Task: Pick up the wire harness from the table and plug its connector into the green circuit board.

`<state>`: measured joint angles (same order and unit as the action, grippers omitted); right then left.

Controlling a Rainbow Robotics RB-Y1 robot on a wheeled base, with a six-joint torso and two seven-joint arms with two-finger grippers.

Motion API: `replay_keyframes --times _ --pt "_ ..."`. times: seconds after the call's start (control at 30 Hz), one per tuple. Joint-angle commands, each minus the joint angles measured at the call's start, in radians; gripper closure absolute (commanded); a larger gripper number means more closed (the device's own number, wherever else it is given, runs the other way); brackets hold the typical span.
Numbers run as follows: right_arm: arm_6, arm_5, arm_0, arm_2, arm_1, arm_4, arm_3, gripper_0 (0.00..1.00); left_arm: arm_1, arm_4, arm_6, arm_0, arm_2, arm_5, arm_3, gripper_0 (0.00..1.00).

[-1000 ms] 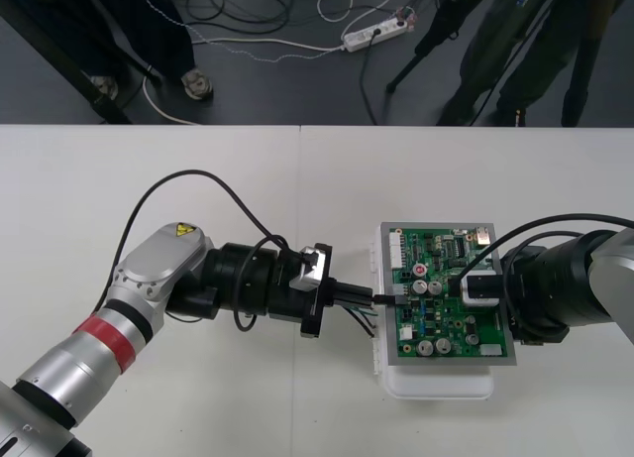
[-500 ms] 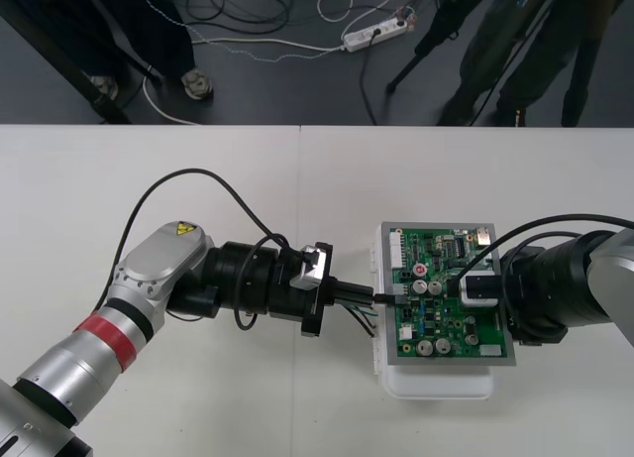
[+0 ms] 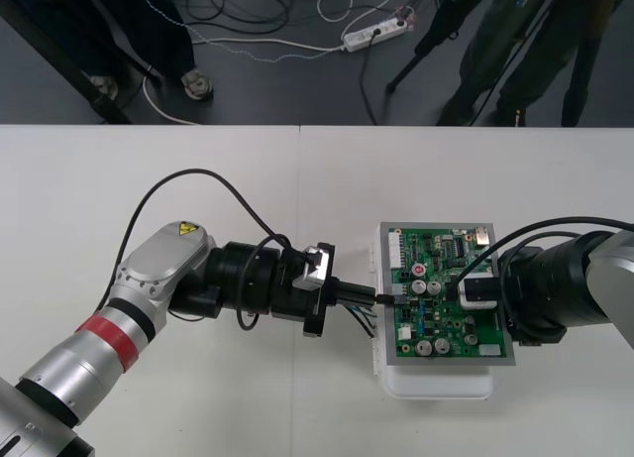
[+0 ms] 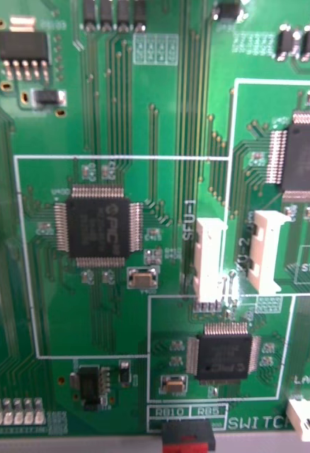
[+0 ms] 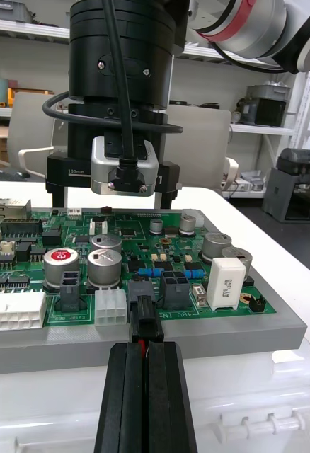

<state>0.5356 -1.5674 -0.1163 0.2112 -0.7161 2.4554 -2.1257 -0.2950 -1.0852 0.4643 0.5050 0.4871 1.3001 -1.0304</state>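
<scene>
Closest to you, the left gripper (image 5: 144,354) reaches in from the left side of the pale tabletop (image 3: 248,179). Its black jaws are pressed together around the thin-wired harness (image 3: 364,320). In the left wrist view you can see a sliver of red wire pinched between them. A few loose wires sag just below the gripper, beside the board's left edge.

Just past the jaw tips sits the small black plug (image 5: 145,320), held level. It is butted against a black socket at the near edge of the green circuit board (image 3: 451,328). You cannot tell whether the plug is fully home, only that it touches the socket. A white multi-pin connector (image 5: 111,308) stands right beside that socket. Behind them are two silver capacitors (image 5: 105,265) and a white box-shaped part (image 5: 223,279).

The board lies flat in a grey frame on its white plastic base (image 3: 436,383), right of the tabletop's middle.

Further on, the right gripper (image 3: 468,290) comes in from the right and hangs over the right side of the board, pointing straight down. A silver camera block (image 5: 124,166) is on its front. Its jaws are wide open. Its wrist view looks down on bare board with a black square chip (image 4: 98,230) and two upright white sockets (image 4: 211,258).

Beyond the tabletop's far edge lies dark floor (image 3: 297,80) with cables.
</scene>
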Motion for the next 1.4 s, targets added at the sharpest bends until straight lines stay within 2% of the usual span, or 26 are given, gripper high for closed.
replay_keyframes --times 0.03,1.4 --pt "-0.055 -0.003 0.007 0.019 0.024 -0.006 -0.046 0.0 0.036 -0.008 -0.012 0.047 0.025 -0.033 -0.01 1.0" --pt "-0.062 -0.003 0.009 0.017 0.024 0.001 -0.046 0.0 0.057 -0.005 -0.016 0.047 0.024 -0.051 -0.01 1.0"
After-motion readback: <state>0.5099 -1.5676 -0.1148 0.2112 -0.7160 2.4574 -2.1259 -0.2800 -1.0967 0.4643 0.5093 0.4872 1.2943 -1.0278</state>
